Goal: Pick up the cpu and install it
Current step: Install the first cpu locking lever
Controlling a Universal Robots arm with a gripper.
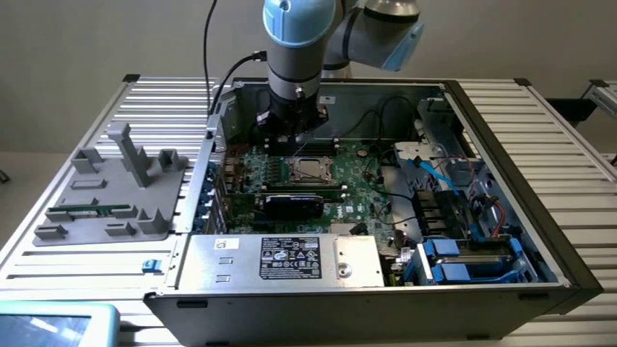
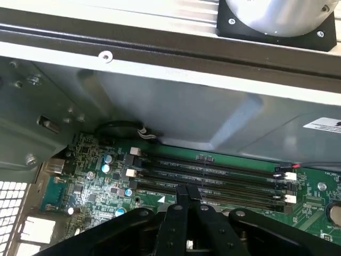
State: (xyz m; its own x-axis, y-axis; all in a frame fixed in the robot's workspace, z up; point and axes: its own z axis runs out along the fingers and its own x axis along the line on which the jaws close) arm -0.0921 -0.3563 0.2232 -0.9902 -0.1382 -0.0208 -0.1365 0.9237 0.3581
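The cpu (image 1: 311, 170), a silvery square chip, lies flat inside the metal-framed socket in the middle of the green motherboard (image 1: 362, 191). My gripper (image 1: 294, 144) hangs just behind the socket, inside the open computer case. In the wrist view its two black fingers (image 2: 181, 200) are pressed together with nothing between them, and the gripper (image 2: 187, 192) points at the row of black memory slots (image 2: 213, 173). It is apart from the cpu.
A grey fixture (image 1: 106, 199) on the slatted table at the exterior view's left holds a long green memory stick (image 1: 92, 212). Case walls (image 1: 482, 137) surround the board. A black card (image 1: 294, 202), loose cables (image 1: 386, 123) and blue drive bays (image 1: 463, 260) stand nearby.
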